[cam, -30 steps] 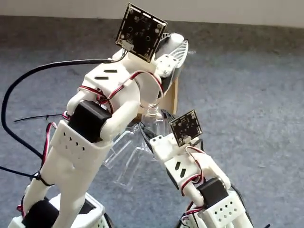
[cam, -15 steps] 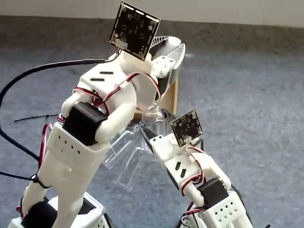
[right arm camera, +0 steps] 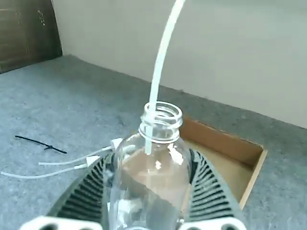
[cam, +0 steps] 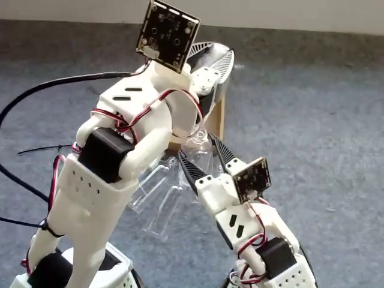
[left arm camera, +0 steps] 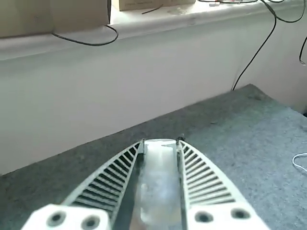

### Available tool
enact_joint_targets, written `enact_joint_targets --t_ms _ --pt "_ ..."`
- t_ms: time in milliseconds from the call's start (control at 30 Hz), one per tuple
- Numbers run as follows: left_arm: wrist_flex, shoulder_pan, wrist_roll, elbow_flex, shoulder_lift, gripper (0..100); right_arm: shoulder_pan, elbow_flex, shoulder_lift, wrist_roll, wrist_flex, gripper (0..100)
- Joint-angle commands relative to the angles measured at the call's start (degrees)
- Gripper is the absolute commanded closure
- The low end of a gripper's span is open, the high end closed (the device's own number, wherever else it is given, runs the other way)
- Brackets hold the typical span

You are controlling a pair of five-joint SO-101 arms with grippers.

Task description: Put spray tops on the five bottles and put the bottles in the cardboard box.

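With the clear bottle point(right arm camera: 153, 182) clamped in the right gripper point(right arm camera: 149, 160), the dip tube point(right arm camera: 160, 62) of what seems a spray top point(left arm camera: 158, 187), clamped in the left gripper point(left arm camera: 160, 142), is set in the neck; straight lowering is called for next.

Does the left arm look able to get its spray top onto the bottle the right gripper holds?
Probably yes: the left gripper holds the spray top above, and its tube seems to enter the open neck of the bottle, nothing between.
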Motion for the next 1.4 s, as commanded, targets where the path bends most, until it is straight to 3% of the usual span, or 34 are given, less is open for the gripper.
enact_joint_targets --t_ms 0,167,567,633,833,1100,1367 --pt "0.00 0.92 0.62 -4.62 -1.01 98 -0.13 -1.01 2.24 -0.09 -0.13 99.5" --pt "6.15 0.92 0.35 -1.89 -1.19 98 -0.13 -1.01 2.86 -0.26 -0.13 99.5" --pt "6.24 0.92 0.00 16.48 -5.05 97 -0.04 -1.01 2.86 -0.26 -0.13 99.5" --pt "6.15 0.92 -3.08 19.91 -8.66 97 0.92 -1.01 2.86 -0.44 -0.13 99.5" --pt "6.42 0.48 -7.47 27.30 -18.33 86 2.15 -1.01 3.03 -0.53 -0.13 99.5" --pt "6.07 0.40 -7.56 22.02 -21.67 86 2.15 -0.84 3.21 -0.44 -0.13 99.5" --pt "6.42 -4.53 -7.65 12.09 -7.60 86 2.15 -0.84 3.03 -0.26 -0.04 99.5"
